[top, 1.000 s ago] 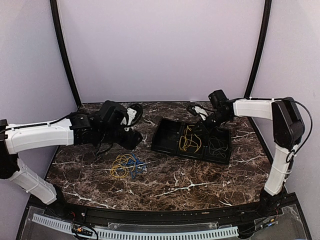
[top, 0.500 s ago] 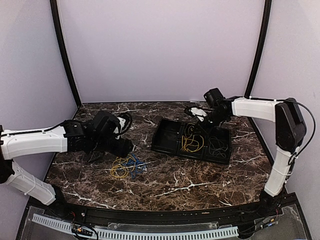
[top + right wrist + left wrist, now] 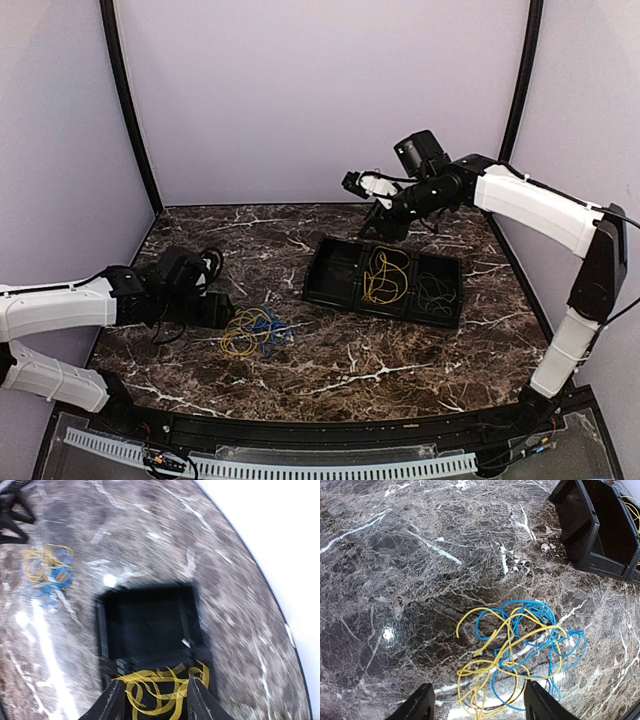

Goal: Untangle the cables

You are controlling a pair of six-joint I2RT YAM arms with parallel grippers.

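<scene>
A loose tangle of yellow and blue cables [image 3: 256, 332] lies on the marble left of the black tray [image 3: 322, 298]. My left gripper [image 3: 224, 314] hovers low at the tangle's left side. In the left wrist view it [image 3: 480, 707] is open, with the tangle [image 3: 520, 650] spreading ahead and its yellow loops reaching between the fingertips. A yellow cable [image 3: 383, 277] rests in the tray's middle compartment and a dark grey cable [image 3: 435, 292] in the right one. My right gripper [image 3: 352, 182] is raised behind the tray, open and empty [image 3: 155, 702]; the yellow cable [image 3: 160, 690] shows far below it.
The tray's left compartment [image 3: 335, 270] holds nothing. Its wall [image 3: 592, 562] shows at the upper right of the left wrist view. Purple walls and black corner posts [image 3: 130, 110] enclose the table on three sides. The right wrist view is motion-blurred.
My right gripper has opened and risen up and back from the tray, leaving the yellow cable inside. My left arm has swung left and down toward the tangle.
</scene>
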